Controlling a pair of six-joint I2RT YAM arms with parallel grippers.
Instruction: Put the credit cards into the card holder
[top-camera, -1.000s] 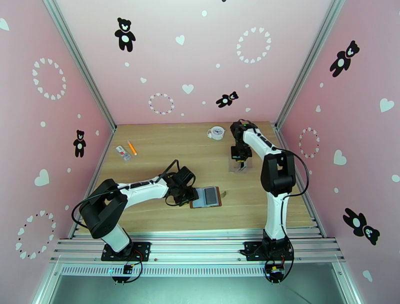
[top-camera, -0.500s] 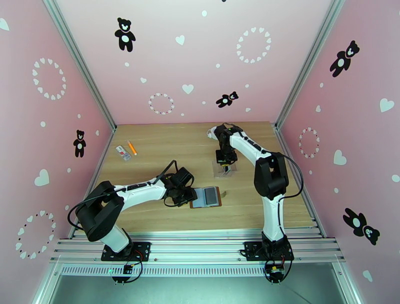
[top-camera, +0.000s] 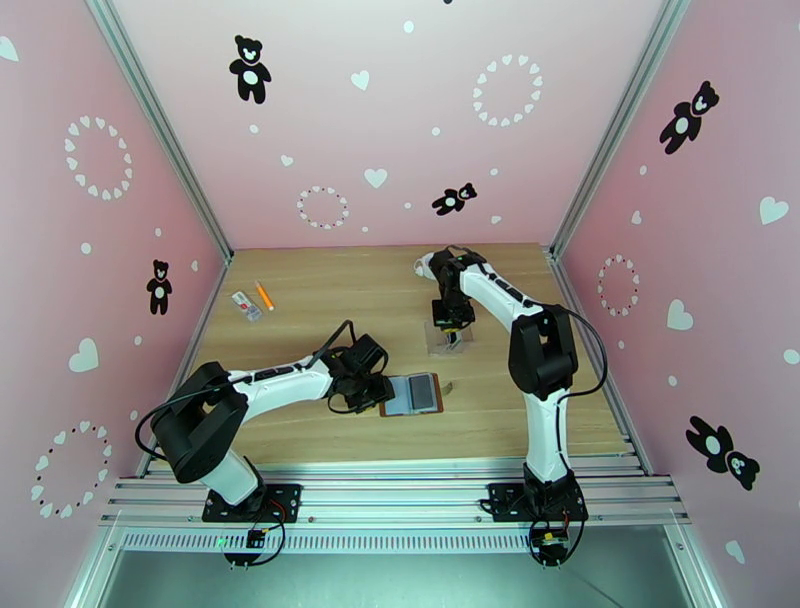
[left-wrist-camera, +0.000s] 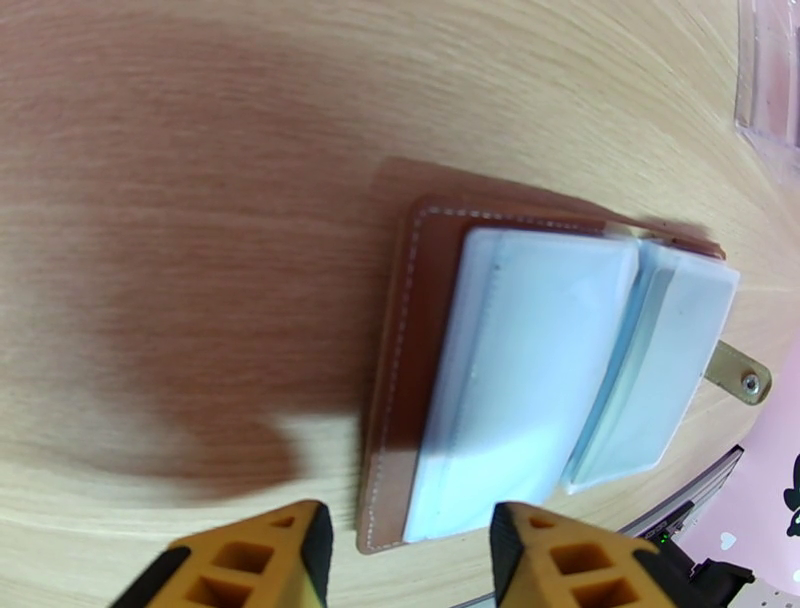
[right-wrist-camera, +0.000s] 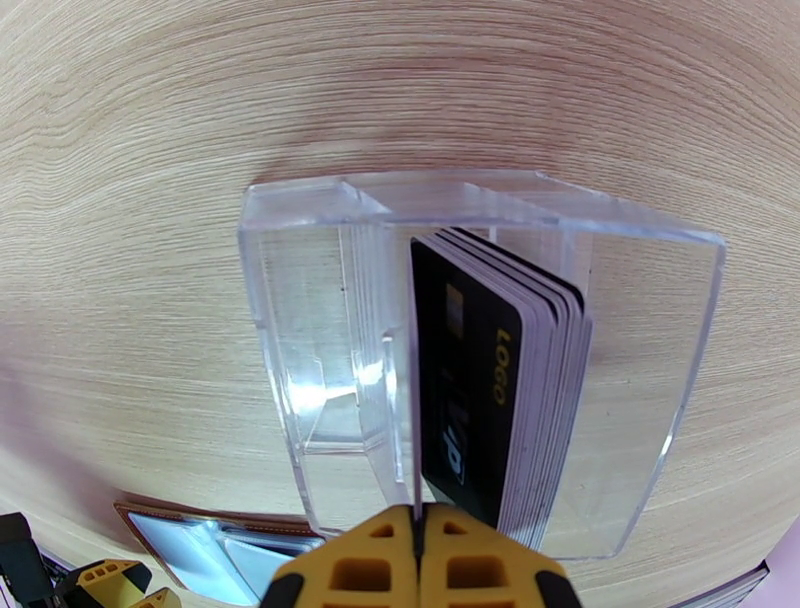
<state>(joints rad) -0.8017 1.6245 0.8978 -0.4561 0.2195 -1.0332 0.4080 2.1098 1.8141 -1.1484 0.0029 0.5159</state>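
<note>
Left gripper (left-wrist-camera: 405, 558) half open, holding nothing, low over the table (top-camera: 520, 420) at the wallet's (left-wrist-camera: 408, 300) near-left edge. Wallet lies open and flat with pale sleeves up, strap (left-wrist-camera: 738, 372) out to its right. Just beyond it, right gripper (right-wrist-camera: 420, 562) is pinched tight on the thin divider of a clear box (right-wrist-camera: 320, 330). Cards (right-wrist-camera: 480, 390) stand stacked on edge inside the box, black one facing the divider. Orange pen (top-camera: 264, 295) far left.

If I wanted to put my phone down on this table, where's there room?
Bare wood lies between the orange pen and the clear card stand, and along the table's right edge. It is crowded around the brown wallet, beside the left gripper.
</note>
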